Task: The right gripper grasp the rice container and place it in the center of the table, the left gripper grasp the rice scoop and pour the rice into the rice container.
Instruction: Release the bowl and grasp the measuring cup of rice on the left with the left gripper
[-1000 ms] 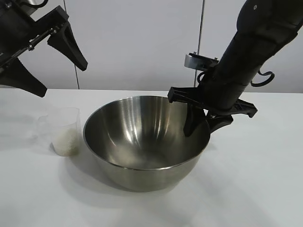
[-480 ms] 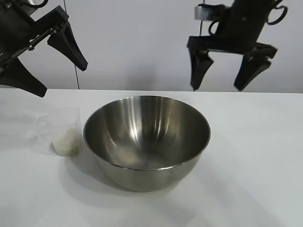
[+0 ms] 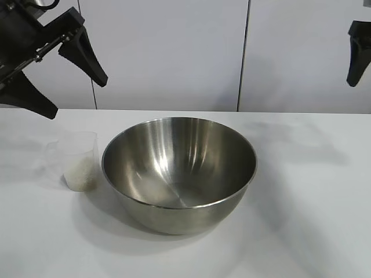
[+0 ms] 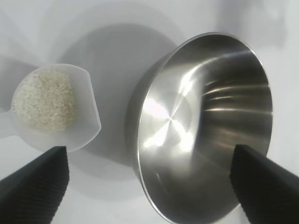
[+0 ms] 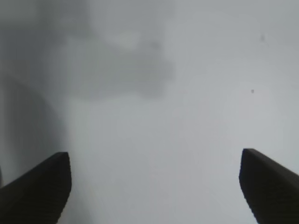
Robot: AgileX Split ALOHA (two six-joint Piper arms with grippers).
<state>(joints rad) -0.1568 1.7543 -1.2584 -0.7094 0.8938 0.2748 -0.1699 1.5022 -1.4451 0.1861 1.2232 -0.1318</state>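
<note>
The rice container (image 3: 179,174), a wide steel bowl, stands alone at the middle of the white table (image 3: 301,231); nothing touches it and it holds no rice. Just left of it stands the rice scoop (image 3: 78,159), a clear plastic cup with rice (image 3: 80,174) in its bottom. In the left wrist view the bowl (image 4: 205,126) and the scoop (image 4: 51,105) with its rice (image 4: 44,98) lie side by side below. My left gripper (image 3: 80,99) hangs open, high above the scoop. My right gripper (image 5: 154,158) is open over bare table; one of its fingers (image 3: 356,55) shows at the far upper right.
A white panelled wall with a dark vertical seam (image 3: 243,58) stands behind the table's far edge. Bare tabletop lies to the right of the bowl and in front of it.
My right gripper has let go of the bowl's right rim, risen and swung off to the upper right. The bowl, the scoop and the left gripper have stayed put.
</note>
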